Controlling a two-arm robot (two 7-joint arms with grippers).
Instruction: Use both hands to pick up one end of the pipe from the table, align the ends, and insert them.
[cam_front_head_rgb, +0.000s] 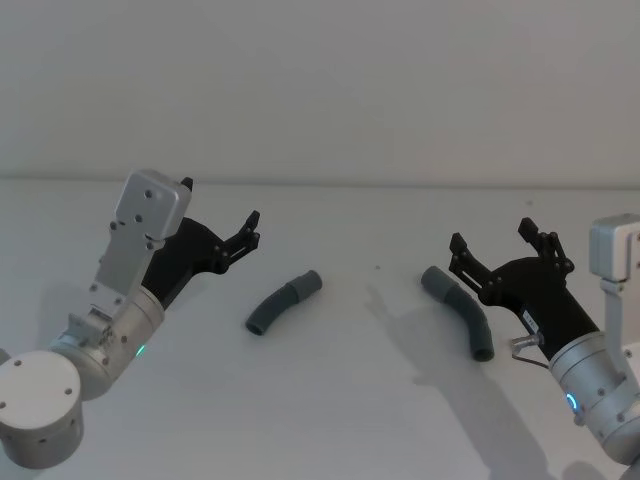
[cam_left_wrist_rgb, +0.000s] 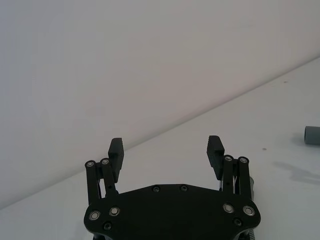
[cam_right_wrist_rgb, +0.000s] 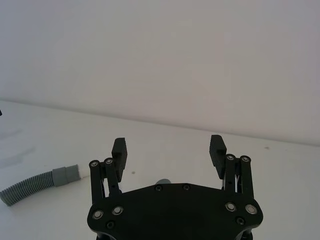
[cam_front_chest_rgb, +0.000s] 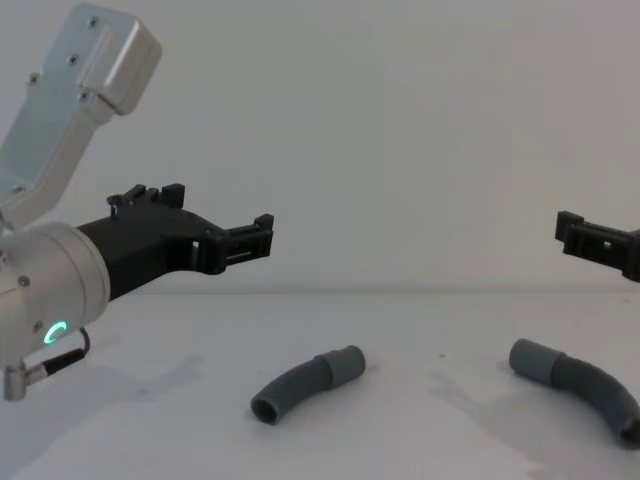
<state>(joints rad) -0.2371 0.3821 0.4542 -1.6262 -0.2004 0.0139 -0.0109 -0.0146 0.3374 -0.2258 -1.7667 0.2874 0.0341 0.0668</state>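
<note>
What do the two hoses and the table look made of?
Left hose and right hose: probably flexible plastic or rubber, matte dark grey, ribbed body with smooth cuffs. Table: smooth matte white, no glare; laminate or painted board, cannot tell.

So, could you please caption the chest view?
Left pincer and right pincer hover open above the table, two hose pieces lying apart.
</note>
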